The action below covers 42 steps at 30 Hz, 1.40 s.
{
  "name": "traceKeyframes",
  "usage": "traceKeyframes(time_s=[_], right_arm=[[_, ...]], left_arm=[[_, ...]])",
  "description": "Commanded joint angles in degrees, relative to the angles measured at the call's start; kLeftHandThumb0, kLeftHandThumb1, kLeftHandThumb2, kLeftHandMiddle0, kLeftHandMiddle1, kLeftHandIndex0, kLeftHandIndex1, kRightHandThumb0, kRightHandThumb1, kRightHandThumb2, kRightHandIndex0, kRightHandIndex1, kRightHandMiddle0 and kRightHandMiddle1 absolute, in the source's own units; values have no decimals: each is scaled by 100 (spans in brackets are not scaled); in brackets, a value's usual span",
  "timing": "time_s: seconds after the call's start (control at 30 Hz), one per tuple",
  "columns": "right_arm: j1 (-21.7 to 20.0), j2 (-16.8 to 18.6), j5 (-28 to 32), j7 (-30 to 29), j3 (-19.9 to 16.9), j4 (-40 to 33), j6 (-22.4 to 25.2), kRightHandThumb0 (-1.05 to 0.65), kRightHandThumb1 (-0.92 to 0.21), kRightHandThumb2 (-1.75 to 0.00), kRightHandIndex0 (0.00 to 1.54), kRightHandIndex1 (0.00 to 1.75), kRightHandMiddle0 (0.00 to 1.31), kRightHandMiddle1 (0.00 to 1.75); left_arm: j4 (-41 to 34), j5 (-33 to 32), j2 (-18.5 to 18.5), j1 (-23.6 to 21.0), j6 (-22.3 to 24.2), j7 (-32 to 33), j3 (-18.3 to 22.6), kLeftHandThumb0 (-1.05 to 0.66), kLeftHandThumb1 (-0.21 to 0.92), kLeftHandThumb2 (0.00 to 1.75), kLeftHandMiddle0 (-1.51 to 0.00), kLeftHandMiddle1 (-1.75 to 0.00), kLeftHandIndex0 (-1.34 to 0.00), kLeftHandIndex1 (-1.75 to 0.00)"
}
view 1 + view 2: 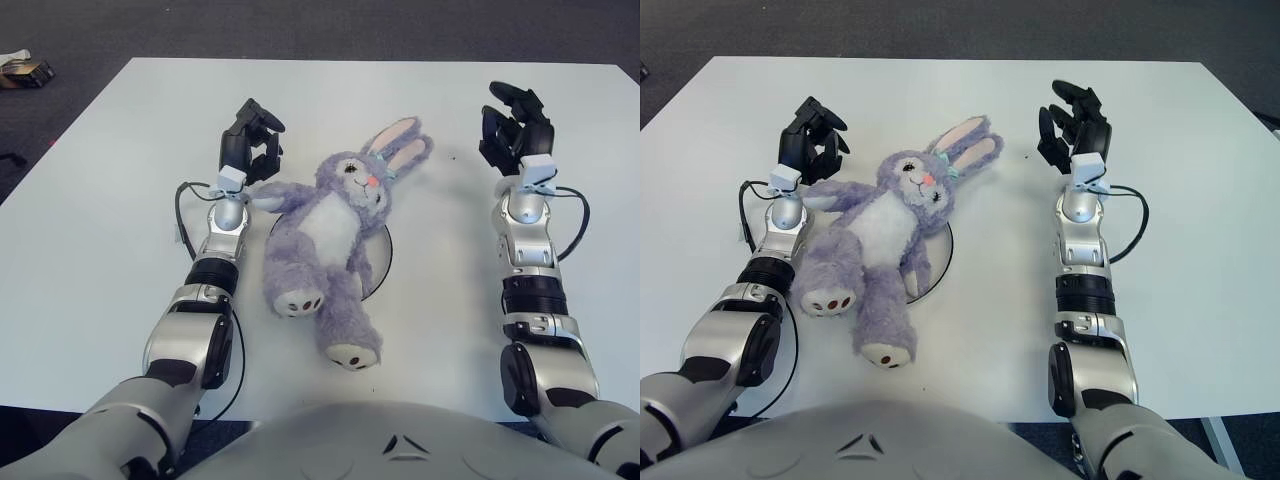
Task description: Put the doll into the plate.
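A purple plush bunny doll with a white belly lies face up across a white plate, which it mostly hides; its ears point to the far right and its feet toward me. My left hand shows just left of the doll's outstretched arm, fingers relaxed and holding nothing. My right hand is to the right of the doll's ears, well apart from them, fingers spread and empty.
The white table spreads out on all sides of the doll. Dark carpet lies beyond its far edge, with a small dark object on the floor at the far left. A black cable loops beside my left forearm.
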Motion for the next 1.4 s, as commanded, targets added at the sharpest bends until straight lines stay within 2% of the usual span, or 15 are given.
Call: traceKeyframes(time_s=[0.0,0.23,0.27,0.37,0.5,0.83,0.97,1.1,1.37], right_arm=[[51,93,83,-85,-71,14,-106,-35,-92,-38,68,79,34,159],[37,261,70,-263,-94,477,-656,-35,-92,-36,72,92,37,157],[19,364,107,-337,-110,655,-874,-35,-92,-36,72,92,37,157],[-16,546,187,-447,-147,976,-1280,-35,-92,-35,72,109,37,156],[-57,593,271,-434,-178,1152,-1480,-35,-92,-35,72,114,38,156],[57,746,436,-304,-135,1283,-1415,-35,-92,-35,73,130,38,156],[109,807,523,-206,-123,1388,-1473,-35,-92,-35,75,143,38,156],[112,834,607,-123,-145,1421,-1499,-35,-92,-35,76,147,38,156],[151,851,662,-50,-113,1270,-1195,-35,-92,-36,76,150,37,157]], left_arm=[[111,80,-72,302,43,93,-40,-32,92,65,-79,-175,-46,-174],[87,105,-73,332,50,131,-26,-32,92,66,-78,-175,-45,-175],[71,84,-85,351,54,144,-8,-32,92,66,-78,-175,-44,-175],[31,35,-109,394,61,159,22,-32,92,66,-78,-175,-44,-175],[7,2,-124,417,68,147,35,-31,92,66,-77,-175,-44,-175],[-73,-248,-152,455,235,-8,129,-30,92,66,-76,-175,-44,-175],[-112,-471,-201,455,395,-150,193,-30,92,67,-76,-175,-46,-175],[-142,-648,-244,465,530,-276,257,-30,92,67,-76,-175,-48,-175],[-257,-843,-198,493,766,-452,370,-27,92,68,-76,-175,-47,-175]])
